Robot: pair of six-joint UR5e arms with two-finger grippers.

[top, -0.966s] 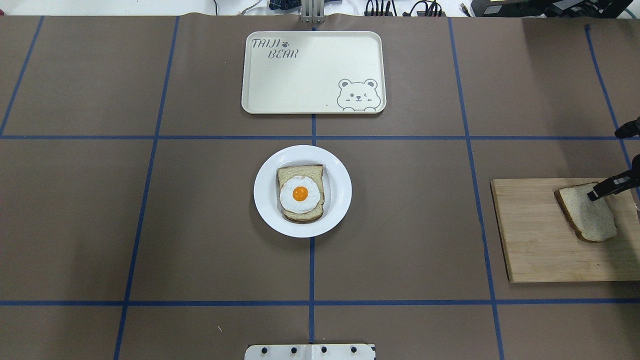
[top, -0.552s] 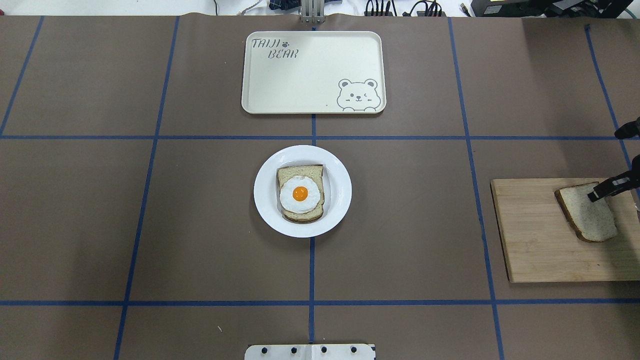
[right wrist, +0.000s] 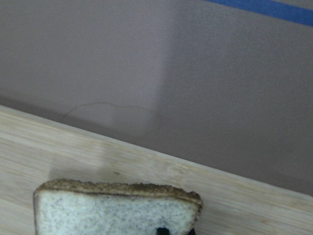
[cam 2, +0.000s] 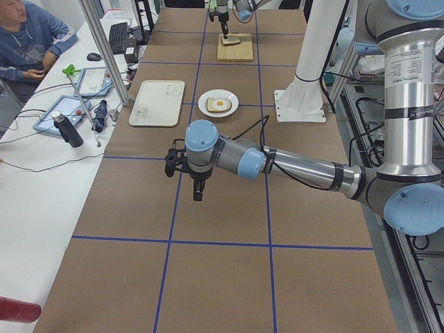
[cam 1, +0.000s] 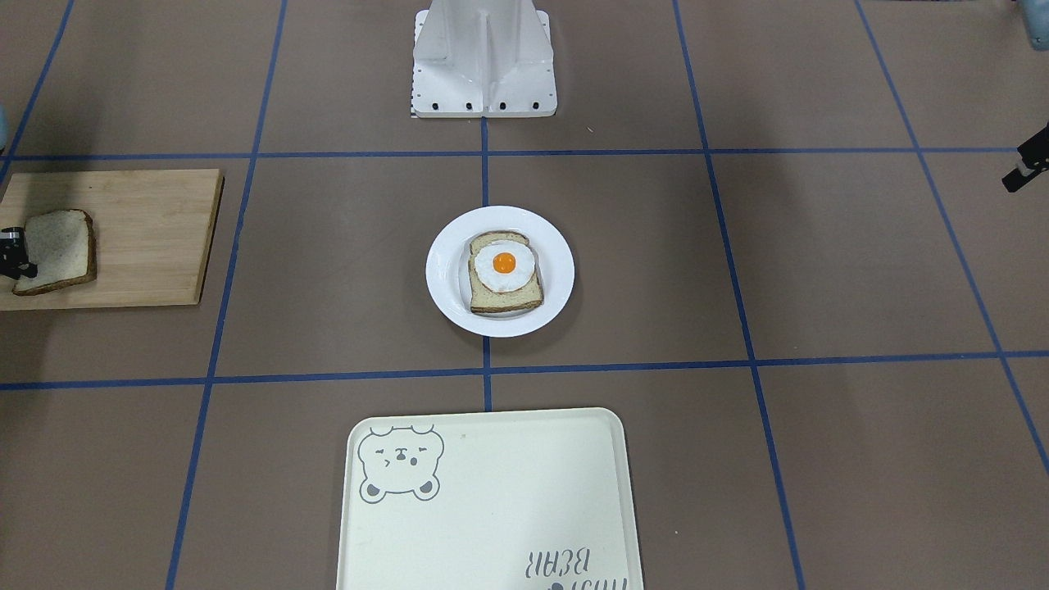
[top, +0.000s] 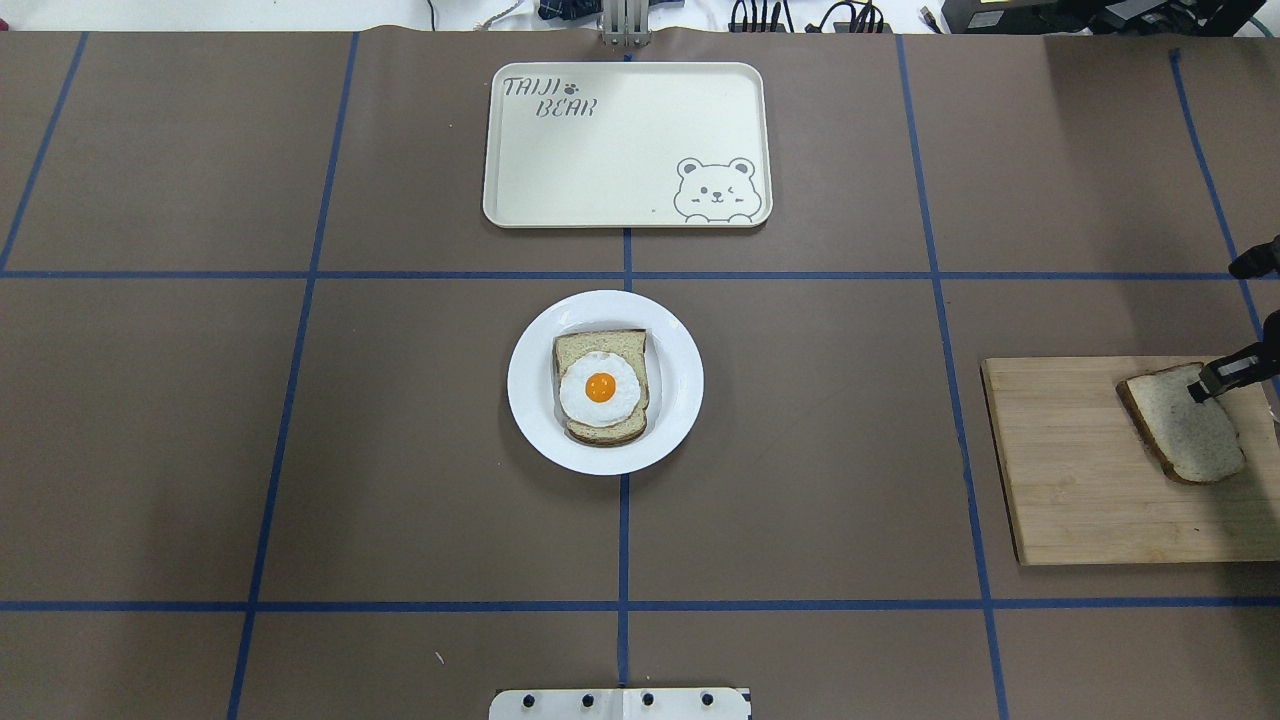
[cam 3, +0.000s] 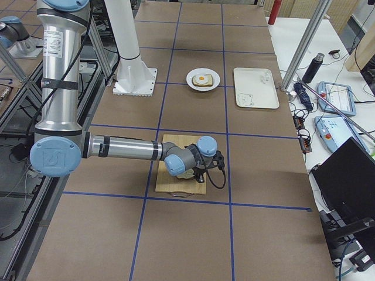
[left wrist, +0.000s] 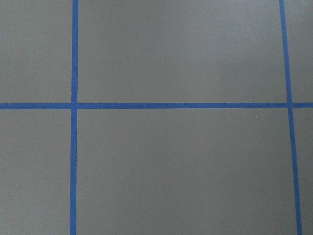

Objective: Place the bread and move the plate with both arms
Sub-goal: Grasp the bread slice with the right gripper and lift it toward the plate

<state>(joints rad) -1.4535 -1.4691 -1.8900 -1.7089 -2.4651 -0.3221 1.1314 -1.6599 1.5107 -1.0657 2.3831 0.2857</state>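
Observation:
The plain bread [top: 1185, 430] lies on a wooden cutting board [top: 1070, 470] at the table's right edge. It also shows in the front view [cam 1: 59, 250] and the right wrist view [right wrist: 117, 210]. My right gripper [top: 1212, 380] sits at the slice's far right corner and looks shut on its edge. A black fingertip [right wrist: 161, 230] shows against the bread. The white plate [top: 525, 385] stands at the table's middle and holds a bread slice with a fried egg [top: 600, 387]. My left gripper [cam 1: 1026, 168] hangs over bare table far to the left, and I cannot tell its jaws.
A cream bear tray [top: 625, 145] lies beyond the plate at the far middle. The robot's white base [cam 1: 483, 57] is at the near edge. Blue tape lines grid the brown table cover. The left wrist view shows only bare cover.
The right gripper and the bread have shifted slightly to the right together on the board, and the slice looks a little flatter. The plate and tray have not moved.

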